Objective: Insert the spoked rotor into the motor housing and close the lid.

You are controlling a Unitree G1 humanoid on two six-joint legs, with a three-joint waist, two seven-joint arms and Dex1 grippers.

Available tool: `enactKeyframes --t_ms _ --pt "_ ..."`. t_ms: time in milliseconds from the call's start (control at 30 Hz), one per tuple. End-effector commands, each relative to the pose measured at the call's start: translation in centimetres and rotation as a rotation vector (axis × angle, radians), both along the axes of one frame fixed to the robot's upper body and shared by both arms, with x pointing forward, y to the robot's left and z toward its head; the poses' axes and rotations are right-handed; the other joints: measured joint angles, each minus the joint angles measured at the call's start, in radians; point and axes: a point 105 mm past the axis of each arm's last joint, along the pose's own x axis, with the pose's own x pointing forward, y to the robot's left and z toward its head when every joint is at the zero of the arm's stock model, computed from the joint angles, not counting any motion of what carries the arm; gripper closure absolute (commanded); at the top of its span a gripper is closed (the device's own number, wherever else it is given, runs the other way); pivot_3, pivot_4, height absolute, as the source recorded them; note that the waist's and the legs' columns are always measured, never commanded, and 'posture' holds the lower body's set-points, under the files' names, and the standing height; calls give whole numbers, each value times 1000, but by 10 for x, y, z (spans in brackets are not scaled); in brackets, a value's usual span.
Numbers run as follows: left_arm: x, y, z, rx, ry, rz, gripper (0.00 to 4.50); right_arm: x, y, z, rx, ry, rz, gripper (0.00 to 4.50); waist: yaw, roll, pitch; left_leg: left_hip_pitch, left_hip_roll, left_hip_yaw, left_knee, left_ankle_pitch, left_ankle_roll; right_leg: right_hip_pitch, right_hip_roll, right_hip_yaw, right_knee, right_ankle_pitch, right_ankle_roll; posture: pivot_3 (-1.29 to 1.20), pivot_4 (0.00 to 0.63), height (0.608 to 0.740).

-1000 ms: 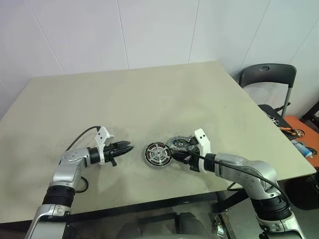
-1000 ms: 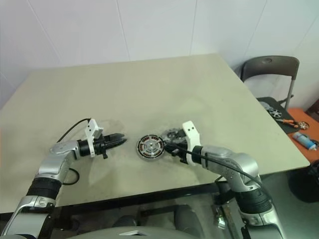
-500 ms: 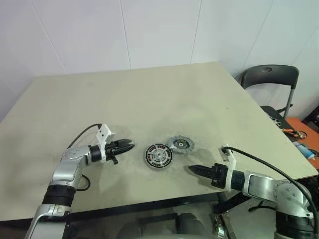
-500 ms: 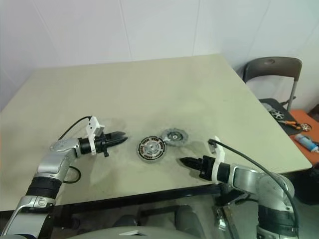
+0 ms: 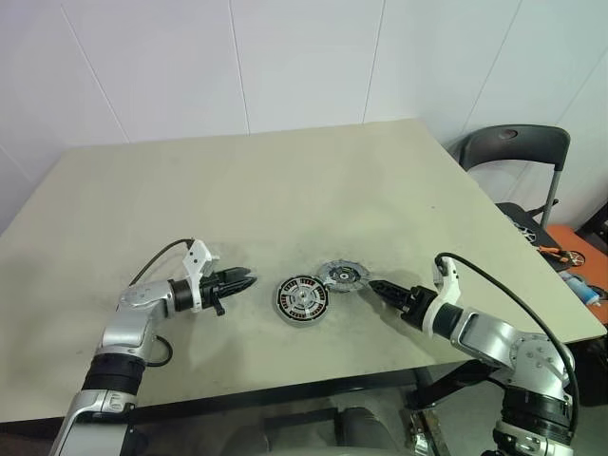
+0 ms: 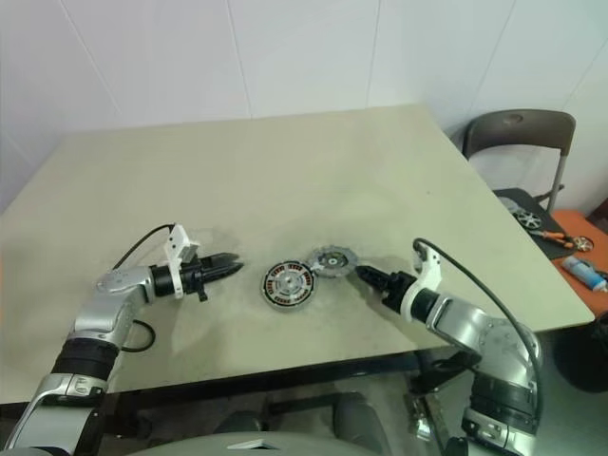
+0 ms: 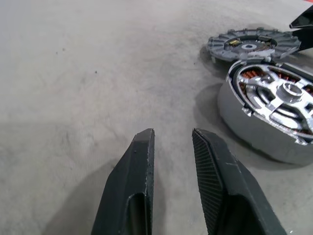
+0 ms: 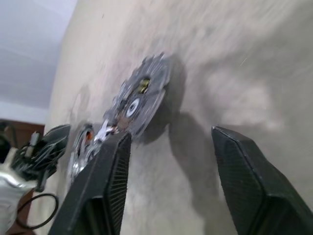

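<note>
Motor housing (image 5: 302, 299) sits on the table (image 5: 285, 190) near its front edge with the spoked rotor (image 7: 279, 95) already seated in it over the copper windings; the lid (image 5: 344, 275) lies flat on the table just beside the housing, toward the right arm, not on it. Left gripper (image 5: 249, 281) hovers near the housing on its left side, apart from it, jaws slightly parted with a narrow gap and holding nothing. Right gripper (image 8: 168, 139) points at the lid from the right, close to it, jaws spread wide and empty, apparently not touching it
</note>
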Motion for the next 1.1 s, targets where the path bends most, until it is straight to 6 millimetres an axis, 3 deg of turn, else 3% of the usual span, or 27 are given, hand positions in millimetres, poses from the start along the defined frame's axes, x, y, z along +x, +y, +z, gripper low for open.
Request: enactKeyframes --t_ms 33,433,800,900,1100 --pt "0 6 0 4 -29 0 3191 -2 18 3 22 -5 62 1787 0 0 0 0 0 0 0 0 0 0 0 0 0 0 0 0 0 740" --pt "2 12 -11 14 -26 0 3191 15 21 1 -33 -36 35 1787 0 0 0 0 0 0 1 0 0 1 0 0 1 -1 -2 0 0 740" --pt "3 7 -2 12 -38 -11 3191 25 12 -10 -100 -37 -58 1787 -1 0 -1 1 0 0 2 0 0 2 0 0 1 -1 -2 0 0 740" --pt "3 7 -2 13 -39 -11 3191 30 9 -7 -96 -55 -90 2351 1 0 -1 1 0 0 3 0 0 2 0 0 1 -1 -2 0 0 740" --pt "3 7 -2 14 -39 -14 3191 37 9 -6 -99 -70 -128 4191 1 -1 -2 2 0 0 3 0 0 3 0 0 1 -1 -2 0 0 740"
